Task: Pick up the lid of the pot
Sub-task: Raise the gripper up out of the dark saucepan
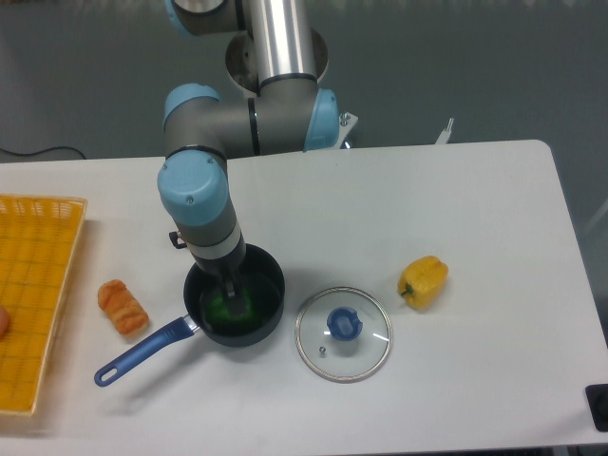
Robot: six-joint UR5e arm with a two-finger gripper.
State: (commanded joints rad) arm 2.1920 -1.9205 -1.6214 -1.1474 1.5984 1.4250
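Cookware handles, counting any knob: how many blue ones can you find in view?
2: the long handle on the black pot, pointing lower left, and the round knob on the glass lid, right of the pot.

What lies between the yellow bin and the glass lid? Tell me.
The orange-brown item, then the black pot with its blue handle, as the camera view shows.

My grey arm [282, 47] reaches down from above, bending through the blue-capped joints of my wrist [195, 185]. Below it my end effector [232, 293] points downward, slightly tilted, its dark fingers too shadowed for me to tell their spread.
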